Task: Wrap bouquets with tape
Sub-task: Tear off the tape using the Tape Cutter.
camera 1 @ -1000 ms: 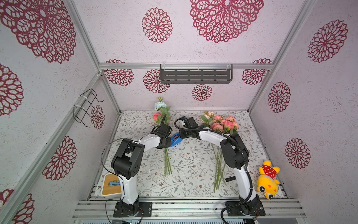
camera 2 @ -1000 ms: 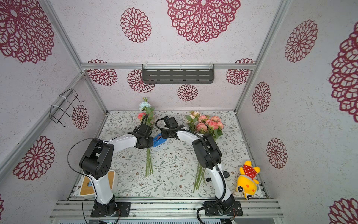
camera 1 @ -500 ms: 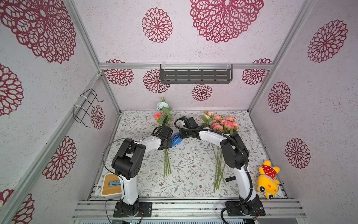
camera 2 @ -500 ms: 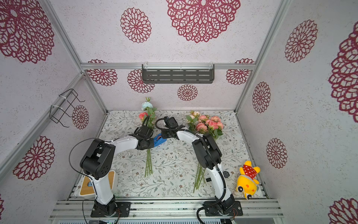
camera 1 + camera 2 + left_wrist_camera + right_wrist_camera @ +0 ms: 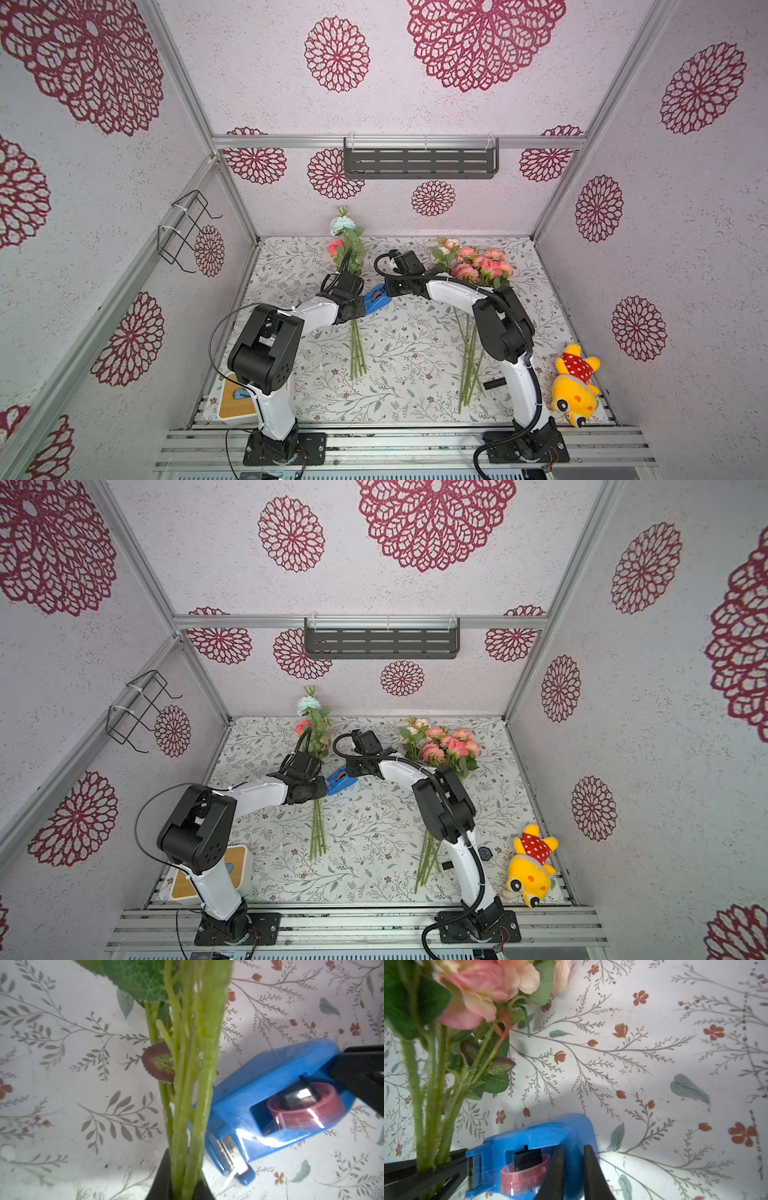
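Unchanged: left end effector [image 5: 184,1180] clamps bouquet [image 5: 199,1064]; right end effector [image 5: 574,1152], tape [image 5: 529,1134].

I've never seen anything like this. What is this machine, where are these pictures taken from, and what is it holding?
Two robot arms stand at a flower-patterned table. Two wide pictures look down from overhead; two close-ups come from cameras on the arms' wrists. The left fingers pinch the stems of the bunch with a pale blue bloom; the right fingers grip a blue tape dispenser beside those stems. A second pink bunch lies free, and a yellow plush toy lies at the table's edge.
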